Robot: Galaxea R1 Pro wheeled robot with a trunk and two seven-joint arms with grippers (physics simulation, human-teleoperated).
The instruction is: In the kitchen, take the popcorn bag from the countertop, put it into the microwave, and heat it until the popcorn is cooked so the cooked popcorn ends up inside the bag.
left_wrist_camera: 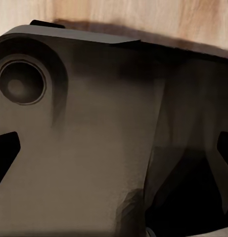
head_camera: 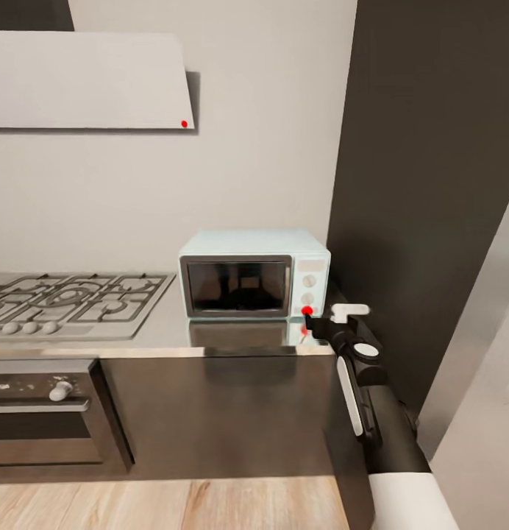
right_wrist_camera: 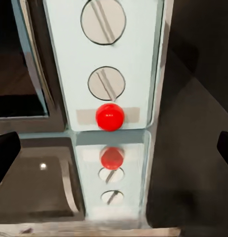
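My head view is evenly and softly lit, slightly soft in rendering. The glossy countertop (head_camera: 210, 335) mirrors the microwave (head_camera: 254, 283) sharply (no harsh glare). A dim shadow sits right of it. My left wrist view is murky, brown and blurred.

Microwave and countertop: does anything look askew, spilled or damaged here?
Nothing stands out. The microwave sits square on the countertop, door shut, with the right gripper at its red button. No spill or damage shows.

Kitchen: gas hob (head_camera: 70, 298), oven (head_camera: 45, 412), microwave (head_camera: 254, 283).
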